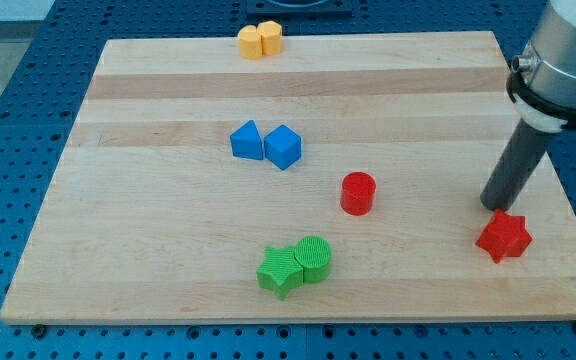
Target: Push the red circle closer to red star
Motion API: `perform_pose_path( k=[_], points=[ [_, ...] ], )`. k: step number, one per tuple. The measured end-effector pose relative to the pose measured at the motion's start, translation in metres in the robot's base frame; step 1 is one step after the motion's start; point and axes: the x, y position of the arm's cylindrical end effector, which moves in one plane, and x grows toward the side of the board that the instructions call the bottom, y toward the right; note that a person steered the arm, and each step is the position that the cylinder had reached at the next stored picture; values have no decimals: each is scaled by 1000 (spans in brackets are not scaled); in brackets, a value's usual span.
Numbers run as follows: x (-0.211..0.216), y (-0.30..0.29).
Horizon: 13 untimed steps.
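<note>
No pincer here, just the tip (492,204) parked at 11 o'clock of the red star (504,238), so I'd guess it needs to loop round to 9 o'clock of the mid-tabletop (168,250) red circle (358,193) first.

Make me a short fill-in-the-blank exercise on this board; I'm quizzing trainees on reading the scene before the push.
1. My tip stands just above the red ____, toward the view's right.
2. The red circle lies to the view's ____ of the red star.
3. The green star touches the green ____.
4. The two yellow blocks sit at the board's ____ edge.

Missing words: star; left; circle; top
</note>
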Motion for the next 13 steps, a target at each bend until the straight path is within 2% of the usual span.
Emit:
perform_pose_path(
  k=[3, 4, 6, 8, 9, 10, 12, 13],
  points=[
    [28, 0],
    [10, -2],
    [-53, -82],
    [-34, -192],
    [-17, -221],
    [-14, -207],
    [-14, -77],
    [-15, -101]
  ],
)
